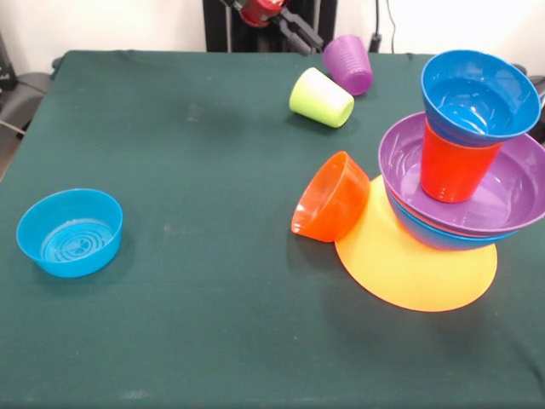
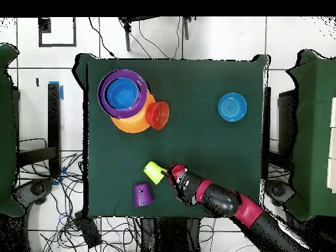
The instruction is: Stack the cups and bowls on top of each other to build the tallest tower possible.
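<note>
the tower is the landmark here: an upside-down orange-yellow bowl on the green table, a blue bowl and a purple bowl nested upright on it, an orange cup standing mouth up in the purple bowl, and a dark blue bowl tilted on top of that cup. the whole column leans. a small orange bowl lies on its side touching the tower's base. farther from the tower, toward the robot's side, a lime green cup and a purple cup lie on their sides, near each other but apart. the light blue bowl sits upright, well apart from the tower at the opposite side of the table. the gripper is just beside the lime green cup in the overhead view, well apart from the tower; whether its fingers are spread or closed cannot be told.
</note>
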